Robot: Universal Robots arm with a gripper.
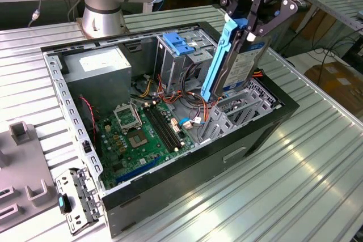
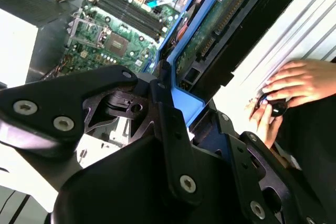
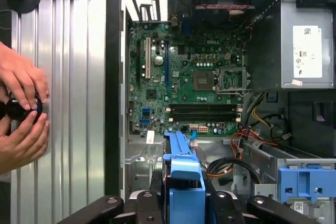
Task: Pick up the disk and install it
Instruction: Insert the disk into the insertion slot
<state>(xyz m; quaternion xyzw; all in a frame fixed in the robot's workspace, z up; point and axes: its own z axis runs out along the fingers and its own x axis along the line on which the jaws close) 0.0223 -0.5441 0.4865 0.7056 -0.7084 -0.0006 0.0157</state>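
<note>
between the fingers of the pincer [image 1: 252, 26], the disk [image 1: 245, 63] is hanging on edge, steeply tilted, with its blue rail [image 1: 217, 69] facing the exterior view's left; the pincer is clamping narrowly on the disk's upper end, one black finger pressing on each broad face, and it is gripping nothing else; directly beneath the pincer, the disk's lower end is reaching down to the grey metal cage [image 1: 238, 114] at a corner of the open computer case [image 1: 187, 177], though whether it is touching the cage i cannot tell; below the pincer and further inside the case, the green main board [image 1: 139, 134] is lying flat; beyond it, well apart from the pincer, a grey box [image 1: 105, 72] with a white sticker is sitting in the far corner; just beside the pincer, toward the exterior view's left, a light-blue bracket [image 1: 178, 42] is standing on top of another cage; in the second wrist view the pincer [image 2: 178, 103] is showing its black links around the rail, and the disk [image 2: 220, 24] is turning its green underside to the camera; in the first wrist view the rail [image 3: 184, 182] is running straight out from the pincer [image 3: 184, 205] toward the main board [image 3: 194, 82]; outside the case, off to one side of the pincer, a person's hands [image 3: 21, 114] are cupping a small black object [image 3: 18, 109] on the ribbed metal table [image 3: 68, 77].
</note>
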